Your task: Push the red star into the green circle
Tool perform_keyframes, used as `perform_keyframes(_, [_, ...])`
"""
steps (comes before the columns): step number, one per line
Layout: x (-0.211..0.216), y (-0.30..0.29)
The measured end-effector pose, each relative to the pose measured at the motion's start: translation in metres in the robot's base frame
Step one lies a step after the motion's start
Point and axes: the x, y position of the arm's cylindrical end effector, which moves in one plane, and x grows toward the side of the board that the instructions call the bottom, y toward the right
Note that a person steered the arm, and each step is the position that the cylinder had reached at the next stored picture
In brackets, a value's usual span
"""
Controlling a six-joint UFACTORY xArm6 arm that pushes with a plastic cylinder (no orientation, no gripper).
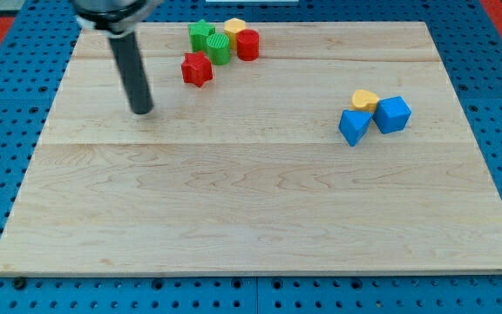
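The red star (196, 69) lies near the view's top, left of centre, on the wooden board (251, 201). The green circle (219, 49) sits just up and right of it, touching or nearly touching it. My tip (141, 111) is on the board to the lower left of the red star, a short gap away, touching no block. The rod rises to the view's top left.
A green star-like block (200, 34), a yellow block (234, 27) and a red cylinder (247, 44) cluster around the green circle. At the right, a yellow block (365, 99) and two blue blocks (353, 126) (392, 114) sit together.
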Motion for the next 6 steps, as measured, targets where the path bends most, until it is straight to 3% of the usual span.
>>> perform_keyframes(1, [0.0, -0.027])
perform_keyframes(3, [-0.012, 0.001])
perform_keyframes(5, [-0.093, 0.073])
perform_keyframes(6, [-0.058, 0.049])
